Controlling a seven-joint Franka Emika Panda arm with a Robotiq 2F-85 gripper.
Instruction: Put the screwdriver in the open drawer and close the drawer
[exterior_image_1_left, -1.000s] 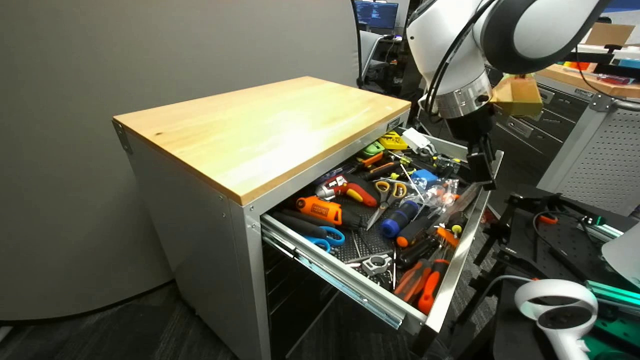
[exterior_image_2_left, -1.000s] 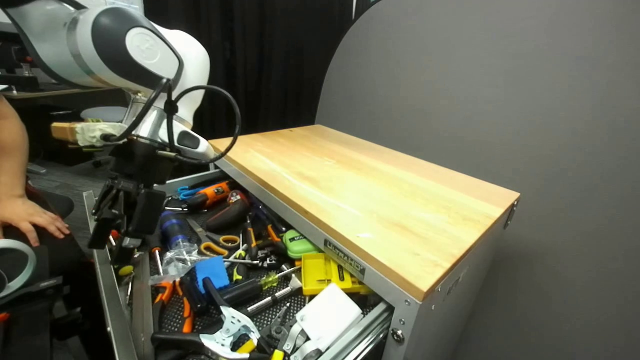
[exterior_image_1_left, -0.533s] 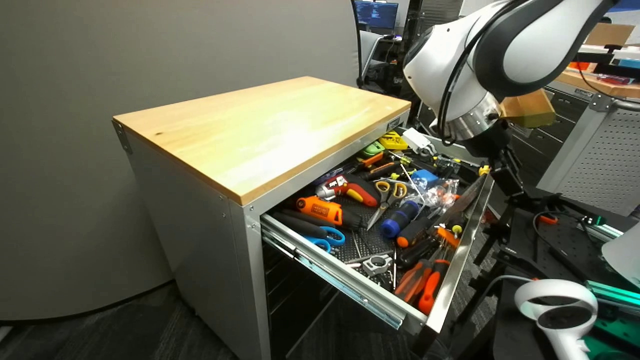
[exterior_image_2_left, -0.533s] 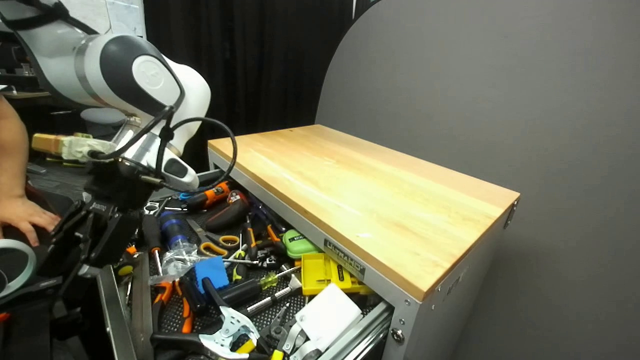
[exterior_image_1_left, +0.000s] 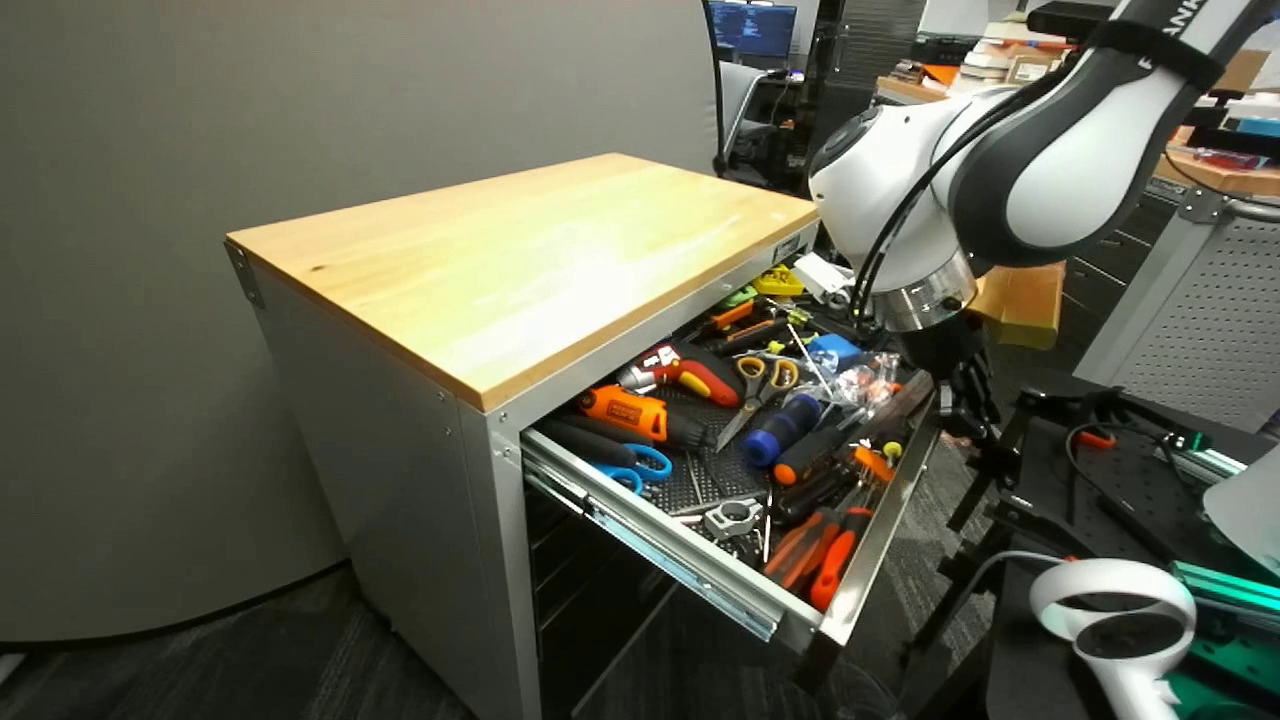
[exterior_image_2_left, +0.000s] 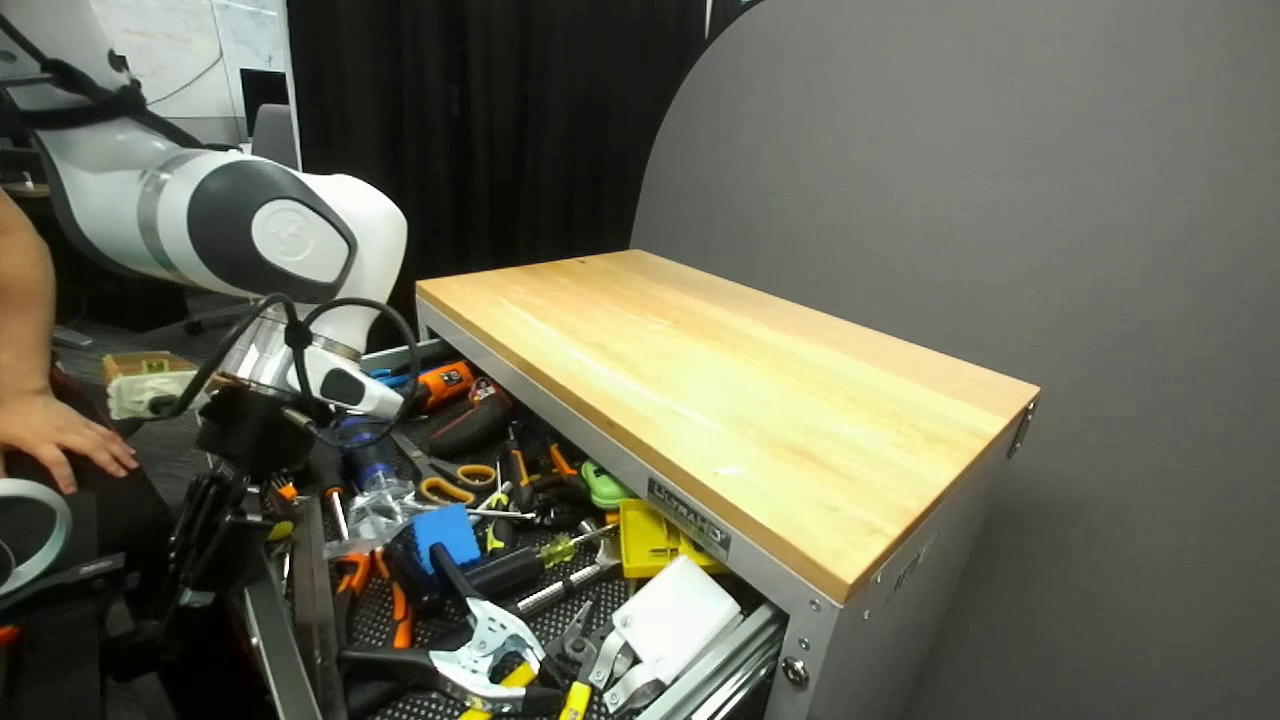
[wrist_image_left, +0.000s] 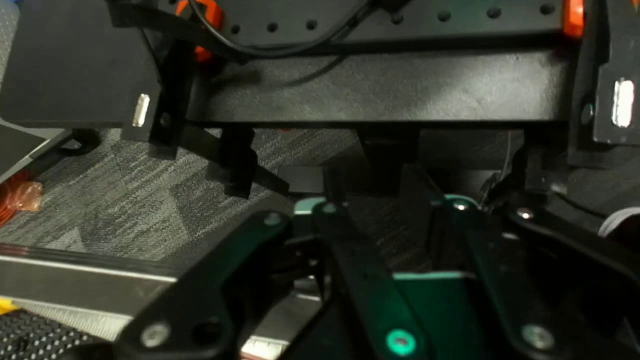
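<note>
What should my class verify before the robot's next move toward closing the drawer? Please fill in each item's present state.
1. Drawer shut: not ok; it stands part-way out.
2. Screwdriver inside it: ok, if it is the stubby black tool with a yellow end near the front.
3. Fingers outside the drawer: ok; both exterior views show them beyond its front.
4. Fingers empty: ok; the wrist view shows them apart, with nothing held.
5. Contents able to pass under the cabinet top: cannot tell; check the white block near its edge.
6. Person's hand clear: ok; an exterior view shows it off the drawer.
</note>
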